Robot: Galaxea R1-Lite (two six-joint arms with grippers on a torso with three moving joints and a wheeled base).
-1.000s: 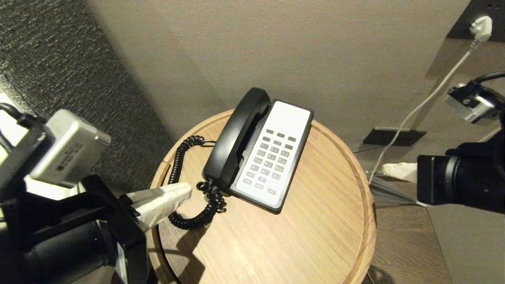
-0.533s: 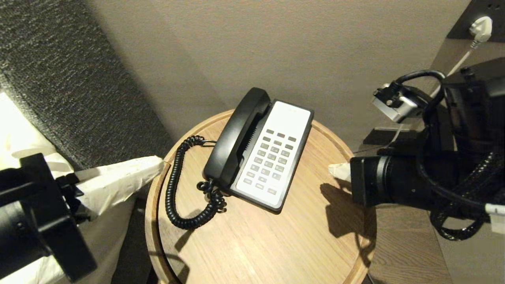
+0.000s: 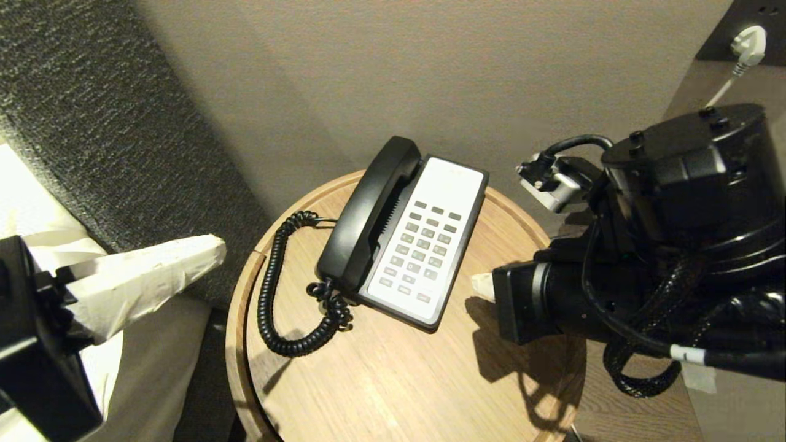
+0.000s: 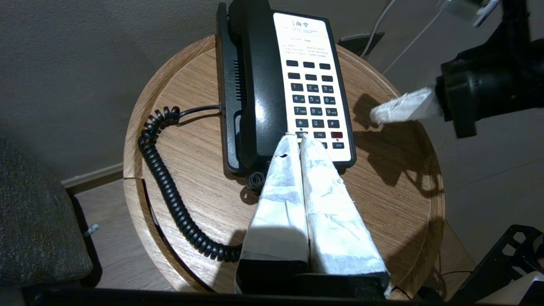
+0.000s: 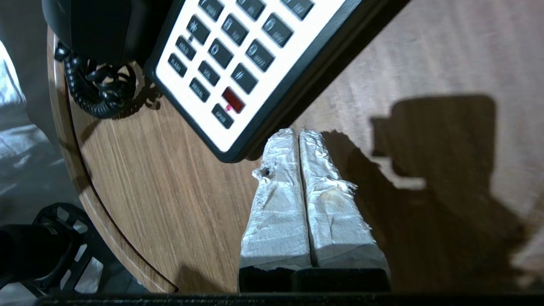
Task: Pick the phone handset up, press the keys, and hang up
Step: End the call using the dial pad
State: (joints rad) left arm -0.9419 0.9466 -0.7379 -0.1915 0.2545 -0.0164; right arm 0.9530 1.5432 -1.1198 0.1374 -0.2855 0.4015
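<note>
Desk telephone on a round wooden table, with a robot gripper on either side of it.

The phone handset (image 3: 367, 216) — long, black, bulging at both ends — lies seated in its cradle along the left side of the phone base (image 3: 424, 245), whose white face carries rows of grey keys. A black coiled cord (image 3: 276, 294) loops over the round table (image 3: 399, 380) left of the base. The left gripper (image 3: 212, 248), fingers wrapped in white tape and pressed together on nothing, hangs off the table's left edge, well apart from the handset. The right gripper (image 5: 297, 134) — also taped, pressed shut and empty — sits low over the tabletop just beside the base's near right corner, close to the bottom keys.
</note>
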